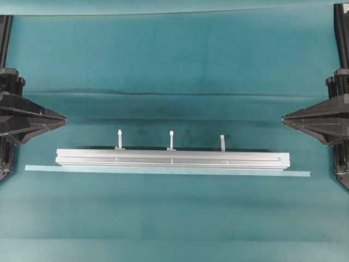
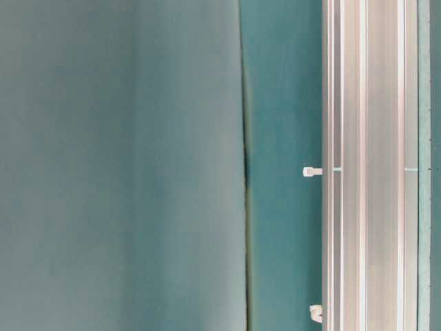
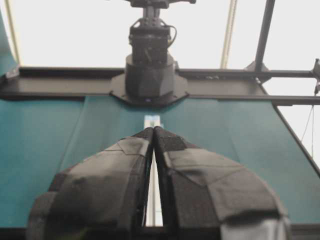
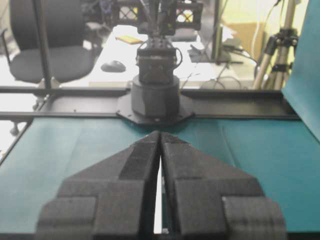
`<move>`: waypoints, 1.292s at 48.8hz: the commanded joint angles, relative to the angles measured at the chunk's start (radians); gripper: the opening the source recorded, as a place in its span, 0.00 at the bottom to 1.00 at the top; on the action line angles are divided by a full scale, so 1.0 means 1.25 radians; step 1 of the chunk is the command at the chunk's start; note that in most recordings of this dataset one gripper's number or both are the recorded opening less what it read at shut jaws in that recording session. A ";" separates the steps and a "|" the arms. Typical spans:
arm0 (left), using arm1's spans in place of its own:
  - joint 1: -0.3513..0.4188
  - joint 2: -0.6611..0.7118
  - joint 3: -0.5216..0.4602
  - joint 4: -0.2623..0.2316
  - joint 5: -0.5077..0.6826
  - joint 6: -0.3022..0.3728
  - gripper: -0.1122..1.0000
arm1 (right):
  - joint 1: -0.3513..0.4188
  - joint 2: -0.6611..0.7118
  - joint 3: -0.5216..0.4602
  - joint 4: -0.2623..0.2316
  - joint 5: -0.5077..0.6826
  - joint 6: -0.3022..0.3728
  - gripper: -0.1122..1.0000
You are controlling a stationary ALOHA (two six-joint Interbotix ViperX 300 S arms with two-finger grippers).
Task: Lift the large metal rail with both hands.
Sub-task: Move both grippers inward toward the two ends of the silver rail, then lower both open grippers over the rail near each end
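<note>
Silver rail [image 1: 172, 159] flanked by pale-blue strip [image 1: 163, 171], unobstructed

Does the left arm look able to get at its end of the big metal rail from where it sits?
Probably yes. The left tool, shut, sits apart from the large metal rail, with only bare teal cloth between them; it must open first.

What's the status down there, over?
Left tool and right tool shut, empty, off both ends. Large metal rail flat on cloth, untouched. Pale-blue strip alongside; path clear.

A black office chair [image 4: 47, 45] and tripod [image 4: 280, 50] stand behind the teal table [image 1: 174, 65].
</note>
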 commanded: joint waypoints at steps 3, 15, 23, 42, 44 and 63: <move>0.018 0.049 -0.039 0.005 0.065 -0.042 0.21 | -0.011 0.022 -0.005 0.032 0.006 0.015 0.19; 0.015 0.096 -0.134 0.010 0.264 -0.085 0.09 | -0.027 0.025 -0.056 0.086 0.226 0.079 0.10; 0.017 0.120 -0.180 0.009 0.393 -0.103 0.09 | -0.036 0.043 -0.123 0.124 0.445 0.177 0.10; 0.018 0.223 -0.256 0.010 0.577 -0.166 0.09 | -0.032 0.200 -0.249 0.109 0.785 0.209 0.10; 0.017 0.237 -0.265 0.011 0.599 -0.172 0.09 | -0.032 0.220 -0.265 0.109 0.820 0.204 0.10; -0.022 0.372 -0.385 0.016 0.886 -0.098 0.09 | -0.029 0.433 -0.399 0.110 1.039 0.099 0.10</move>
